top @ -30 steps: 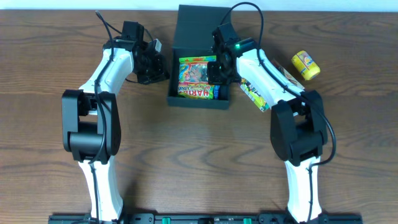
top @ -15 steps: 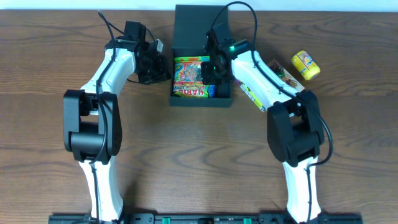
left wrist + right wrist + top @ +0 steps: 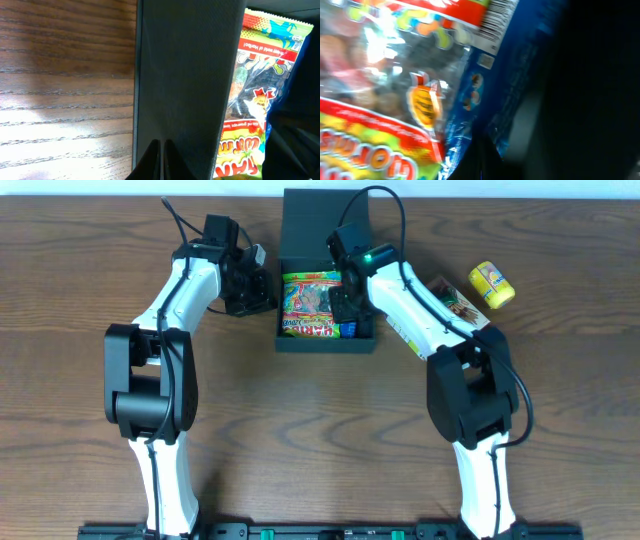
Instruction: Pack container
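Poking into the dark teal-black, square cardboard container [image 3: 325, 342], the right gripper [image 3: 345, 298] is pinched closed over a blue foil packet [image 3: 510, 90] beside a colourful gummy bag [image 3: 308, 305]. The left gripper [image 3: 161, 152], also closed, touches the container's left wall, far-centre on the brown wooden table [image 3: 320, 430].

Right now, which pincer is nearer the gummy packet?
Right. The right pincer is inside the container, at the right edge of the gummy packet; the left pincer is outside, beside its left wall.
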`<state>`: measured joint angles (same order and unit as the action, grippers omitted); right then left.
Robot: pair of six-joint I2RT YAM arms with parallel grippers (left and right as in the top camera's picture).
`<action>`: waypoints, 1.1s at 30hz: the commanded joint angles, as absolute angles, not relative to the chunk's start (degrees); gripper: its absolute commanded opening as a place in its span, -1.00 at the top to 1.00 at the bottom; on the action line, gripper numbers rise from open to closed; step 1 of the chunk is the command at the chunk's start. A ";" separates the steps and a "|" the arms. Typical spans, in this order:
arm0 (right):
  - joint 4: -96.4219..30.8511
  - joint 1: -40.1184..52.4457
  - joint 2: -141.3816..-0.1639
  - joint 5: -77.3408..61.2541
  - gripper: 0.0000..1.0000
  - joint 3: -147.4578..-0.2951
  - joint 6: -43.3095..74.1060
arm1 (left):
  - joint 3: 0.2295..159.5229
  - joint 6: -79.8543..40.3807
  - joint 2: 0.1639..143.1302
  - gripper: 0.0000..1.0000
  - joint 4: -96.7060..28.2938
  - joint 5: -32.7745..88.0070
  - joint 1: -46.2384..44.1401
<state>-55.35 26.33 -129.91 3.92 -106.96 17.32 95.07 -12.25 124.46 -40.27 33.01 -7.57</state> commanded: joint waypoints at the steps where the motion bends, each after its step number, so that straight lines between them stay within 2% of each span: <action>1: -55.61 26.70 -131.15 8.84 0.97 -106.87 16.40 | 94.87 -12.88 125.38 0.88 -40.53 34.52 -8.27; 6: -56.10 26.70 -131.15 3.57 0.97 -109.25 15.16 | 94.87 -12.88 125.38 0.88 -40.66 34.50 -8.27; 15: -59.99 26.55 -131.13 4.14 0.97 -121.80 15.09 | 94.87 -12.86 125.38 0.88 -40.62 34.48 -8.27; 26: -59.99 26.50 -135.39 -4.71 0.98 -119.22 13.63 | 94.87 -12.88 125.38 0.88 -40.62 34.37 -7.51; 33: -59.86 26.76 -140.68 -5.43 0.97 -119.22 13.63 | 94.87 -12.88 125.38 0.88 -40.64 34.37 -7.42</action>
